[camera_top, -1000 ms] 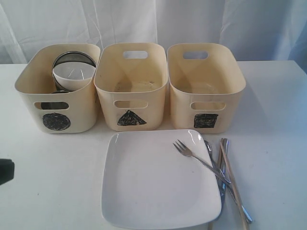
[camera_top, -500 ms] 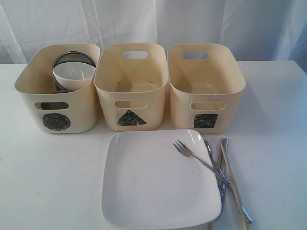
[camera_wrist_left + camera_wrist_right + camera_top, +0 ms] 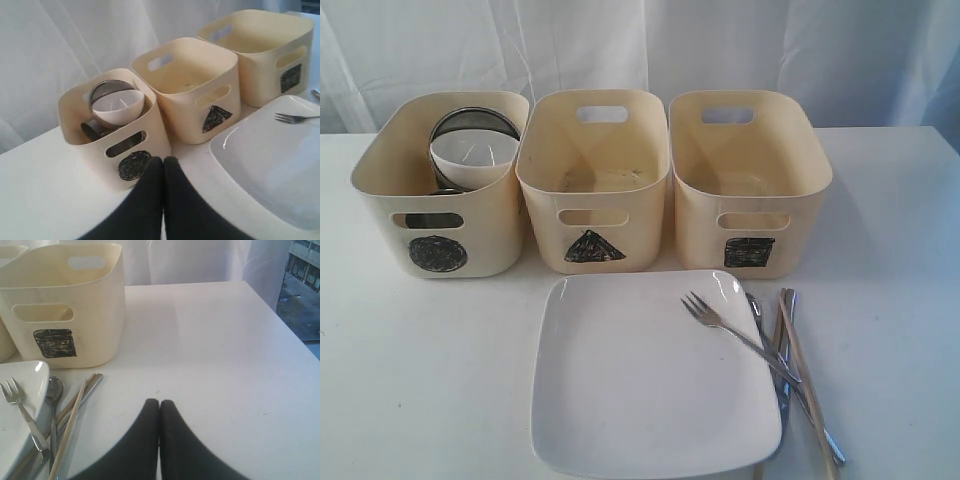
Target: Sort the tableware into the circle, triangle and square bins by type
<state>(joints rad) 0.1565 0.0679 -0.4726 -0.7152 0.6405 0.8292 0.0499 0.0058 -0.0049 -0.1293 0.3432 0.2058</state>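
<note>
1. Gone now is the dark bit of arm at the left edge of the outside view; nothing on the desk (image 3: 410, 370) is moving.
2. Both the left claw (image 3: 163, 161) and the right claw (image 3: 159, 403) are pressing their tips together, holding nothing.
3. Lower middle, the plate (image 3: 620, 400) is lying flat with a fork (image 3: 740, 340) resting on its upper right part.
4. It is looking heavy, stiff, slippery and easy to break, so pinching its bare rim is looking best.
5. Lower right, the chopsticks (image 3: 807, 380) and steel cutlery (image 3: 786, 310) are lying thin and light; pinching their middles is looking safest.
6. Upper left, a white bowl (image 3: 470, 160) is sitting in the circle bin (image 3: 380, 200).
</note>
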